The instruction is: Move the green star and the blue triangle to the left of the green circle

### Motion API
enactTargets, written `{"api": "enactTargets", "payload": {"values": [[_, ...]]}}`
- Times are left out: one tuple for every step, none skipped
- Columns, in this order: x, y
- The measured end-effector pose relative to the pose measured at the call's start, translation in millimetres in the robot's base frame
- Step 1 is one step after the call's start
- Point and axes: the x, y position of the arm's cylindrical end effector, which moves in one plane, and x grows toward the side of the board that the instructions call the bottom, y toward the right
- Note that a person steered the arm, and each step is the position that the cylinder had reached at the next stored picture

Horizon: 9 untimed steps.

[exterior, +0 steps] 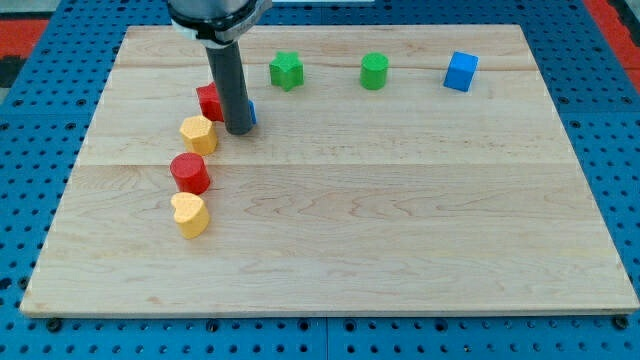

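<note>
No claw, just my tip (pixel 239 130), touching a mostly hidden blue block (pixel 250 113) behind the rod, likely the blue triangle. Red block (pixel 209 101) just left of it. Green star (pixel 286 70) lies up-right, already left of the green circle (pixel 374 71). Blue's also left of circle, lower on the board (pixel 400 250).

My rod (pixel 232 85) hides most of a blue block (pixel 250 113).
</note>
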Motion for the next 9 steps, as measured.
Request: {"api": "enactTargets", "payload": {"values": [[-22.7,0.0],[-31.1,12.9],[-37.6,30.5],[-54.1,34.0],[-72.0,33.5],[-88.2,33.3],[-89.5,34.2],[-79.3,34.9],[-69.3,34.9]]}}
